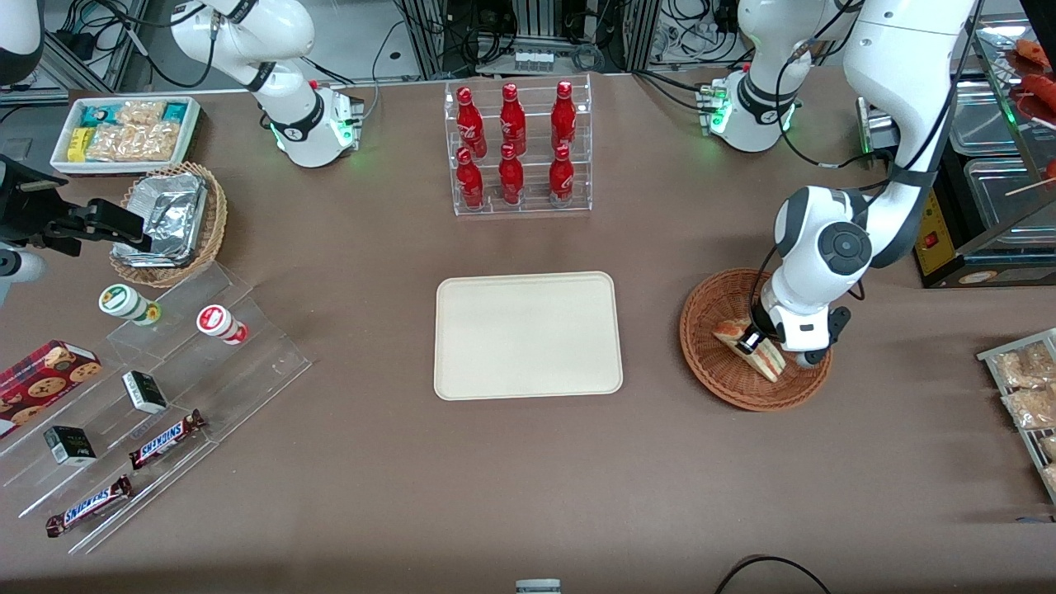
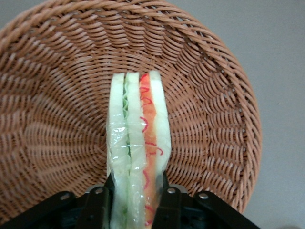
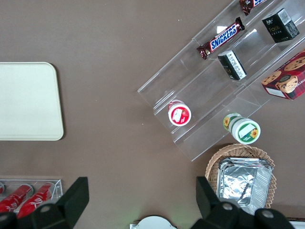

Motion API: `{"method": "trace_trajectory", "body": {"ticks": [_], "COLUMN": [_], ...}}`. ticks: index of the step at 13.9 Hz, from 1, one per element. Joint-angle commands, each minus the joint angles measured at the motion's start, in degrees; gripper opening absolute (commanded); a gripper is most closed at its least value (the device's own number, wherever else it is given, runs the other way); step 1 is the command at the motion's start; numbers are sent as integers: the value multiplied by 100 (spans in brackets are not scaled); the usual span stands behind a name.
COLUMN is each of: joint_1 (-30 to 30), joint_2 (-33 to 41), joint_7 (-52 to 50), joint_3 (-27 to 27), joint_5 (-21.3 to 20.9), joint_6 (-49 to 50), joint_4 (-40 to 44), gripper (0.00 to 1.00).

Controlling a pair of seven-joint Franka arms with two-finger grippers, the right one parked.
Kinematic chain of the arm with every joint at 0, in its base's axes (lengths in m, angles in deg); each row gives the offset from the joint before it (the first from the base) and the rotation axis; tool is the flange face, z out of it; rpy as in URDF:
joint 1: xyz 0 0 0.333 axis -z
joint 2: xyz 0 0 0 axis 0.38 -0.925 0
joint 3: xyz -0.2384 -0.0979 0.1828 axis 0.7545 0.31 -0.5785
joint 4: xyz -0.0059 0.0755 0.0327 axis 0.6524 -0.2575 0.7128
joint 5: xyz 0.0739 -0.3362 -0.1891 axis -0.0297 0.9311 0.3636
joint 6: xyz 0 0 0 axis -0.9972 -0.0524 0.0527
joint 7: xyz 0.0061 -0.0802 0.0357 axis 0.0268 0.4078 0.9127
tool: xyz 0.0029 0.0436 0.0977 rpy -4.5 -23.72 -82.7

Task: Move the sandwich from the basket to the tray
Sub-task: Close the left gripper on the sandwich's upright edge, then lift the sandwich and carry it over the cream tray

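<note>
the gripper (image 2: 136, 202) is clenched on the sandwich (image 2: 138, 143) inside the basket (image 1: 709, 330), well apart from the tray (image 1: 528, 334).

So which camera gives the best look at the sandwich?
The left wrist view: the sandwich fills it, layers plain, pinched by the claw over the basket. The front view shows it small, partly hidden by the arm. The right wrist view misses it.

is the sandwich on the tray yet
No, the sandwich sits in the basket, clamped by the end effector; the tray holds nothing.
</note>
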Motion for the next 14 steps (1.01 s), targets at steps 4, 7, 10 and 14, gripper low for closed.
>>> {"method": "trace_trajectory", "body": {"ticks": [4,7,10,14], "joint_1": [268,585,935,1358], "joint_2": [223,126,73,-312], "joint_7": [6,14,294,322], "joint_3": [91,100,179,416], "joint_5": [-319,-293,-231,-222], "joint_6": [2745,3654,3656,3603], "joint_4": [1957,2961,3192,3437], "gripper": [0,0,0,0]}}
